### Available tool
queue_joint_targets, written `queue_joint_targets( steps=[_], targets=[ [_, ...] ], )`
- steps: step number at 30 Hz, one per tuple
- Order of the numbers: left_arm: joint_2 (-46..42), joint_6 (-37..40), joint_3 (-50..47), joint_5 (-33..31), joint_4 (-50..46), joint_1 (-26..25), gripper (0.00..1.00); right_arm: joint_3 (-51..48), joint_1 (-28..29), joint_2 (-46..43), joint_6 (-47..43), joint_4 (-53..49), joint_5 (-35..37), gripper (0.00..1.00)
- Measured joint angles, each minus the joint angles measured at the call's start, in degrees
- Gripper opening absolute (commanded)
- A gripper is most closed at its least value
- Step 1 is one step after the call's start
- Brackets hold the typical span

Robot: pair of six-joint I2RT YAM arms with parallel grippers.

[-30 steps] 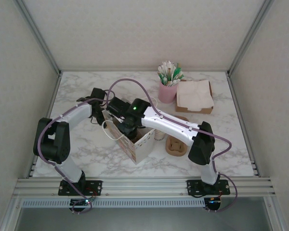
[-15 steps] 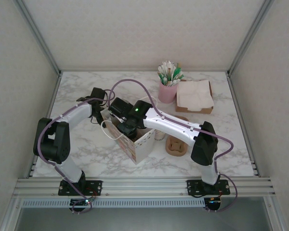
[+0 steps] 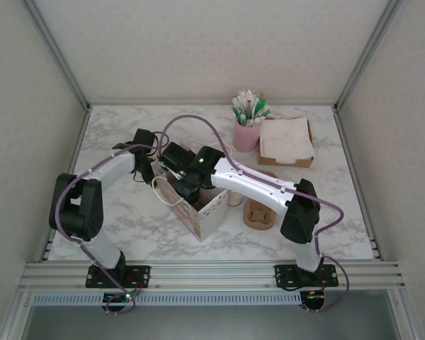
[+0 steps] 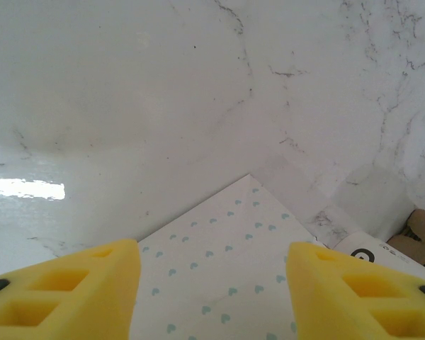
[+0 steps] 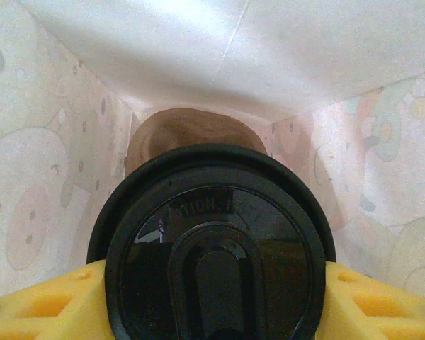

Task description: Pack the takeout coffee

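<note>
Clamped with the right gripper around the takeout coffee (lidded in black), inside the paper bag. Spread wide at the left gripper, straddling the bag's heart-print wall at its far-left corner; whether touching it, cannot tell.

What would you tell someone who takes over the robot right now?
Left gripper: open, fingers apart over the outer side of the bag.
Right gripper: shut on the capped coffee cup, inside the bag.
Done: the cup is capped and inside the bag.
Left: set it on the bag's floor (I cannot tell if it touches yet), let go, then lift the right arm out.
</note>
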Motion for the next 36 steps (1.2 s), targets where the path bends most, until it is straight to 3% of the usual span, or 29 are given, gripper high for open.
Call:
queue_joint_targets(
  steps=[23, 36],
  targets=[
    [0.2, 0.0, 0.3, -0.7, -0.2, 0.0, 0.57, -6.5, -0.6, -1.5, 0.8, 9.3, -0.5, 0.46],
    [0.7, 0.0, 0.5, -0.9, -0.2, 0.0, 0.57, -4.5, -0.6, -1.7, 1.5, 6.6, -0.9, 0.46]
  ],
)
